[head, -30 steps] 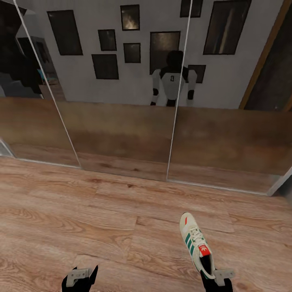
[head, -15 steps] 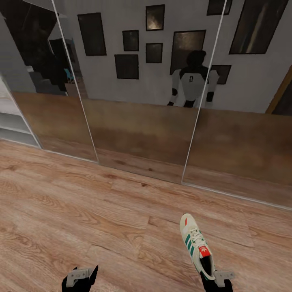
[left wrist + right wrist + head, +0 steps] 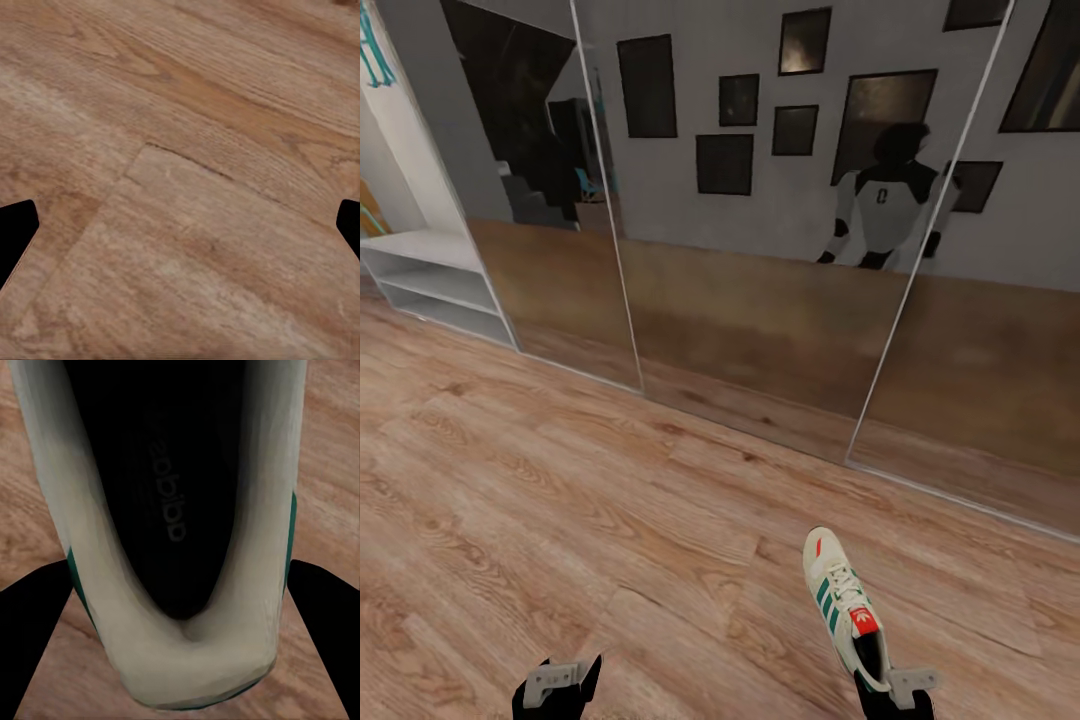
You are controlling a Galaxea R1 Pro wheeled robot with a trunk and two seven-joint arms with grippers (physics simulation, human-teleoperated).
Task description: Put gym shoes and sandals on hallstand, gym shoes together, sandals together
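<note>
One gym shoe [image 3: 842,605], white with green stripes and a red-orange tongue tab, hangs above the corridor floor [image 3: 610,520] with its toe pointing away from me. My right gripper [image 3: 895,690] is shut on its heel. In the right wrist view the gym shoe [image 3: 112,607] shows its dark opening between both fingers of the right gripper [image 3: 180,611]. My left gripper [image 3: 557,690] is open and holds nothing; in the left wrist view the left gripper [image 3: 180,232] has bare planks between its fingertips. The other shoe and the sandals are out of view.
Tall mirrored sliding doors [image 3: 760,260] run across the far side and reflect me and framed pictures. A pale grey low bench with two open tiers [image 3: 430,275] stands at the far left; what rises above it is cut off.
The camera has swung left, bringing the pale grey bench into view and sliding the mirror doors to the right. Shoe and grippers keep their places in the picture.
</note>
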